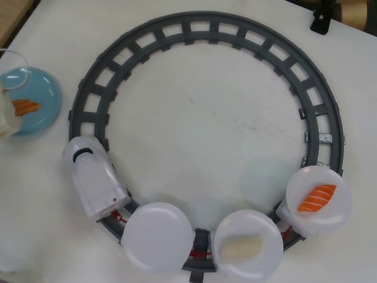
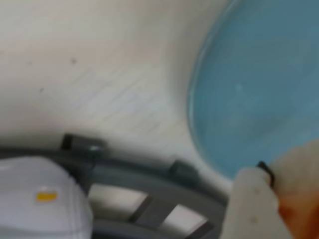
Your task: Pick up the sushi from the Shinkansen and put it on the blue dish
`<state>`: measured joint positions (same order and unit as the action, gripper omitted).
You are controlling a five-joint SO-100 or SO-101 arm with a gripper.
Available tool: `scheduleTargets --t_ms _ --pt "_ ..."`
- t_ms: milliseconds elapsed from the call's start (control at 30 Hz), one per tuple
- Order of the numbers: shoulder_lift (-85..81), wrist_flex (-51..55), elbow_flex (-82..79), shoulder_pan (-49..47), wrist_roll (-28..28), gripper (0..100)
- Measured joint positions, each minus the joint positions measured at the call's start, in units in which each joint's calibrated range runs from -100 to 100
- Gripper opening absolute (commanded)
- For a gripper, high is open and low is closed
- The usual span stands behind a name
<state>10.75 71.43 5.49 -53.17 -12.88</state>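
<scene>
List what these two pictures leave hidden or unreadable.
- Gripper, overhead view: cut off by the left edge, jaw state unreadable.
- Pale orange sushi piece over the round light-blue dish: resting or held, unclear.
- Wrist view: blurred; white toy train cut off by the bottom edge.
</scene>
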Motion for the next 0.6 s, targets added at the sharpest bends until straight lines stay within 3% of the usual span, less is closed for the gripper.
scheduleTargets --t_ms 300,600 --pt "13.7 0.0 15.7 -4.3 0.0 4" --pt "22.9 0.1 21.8 -4.2 0.0 5"
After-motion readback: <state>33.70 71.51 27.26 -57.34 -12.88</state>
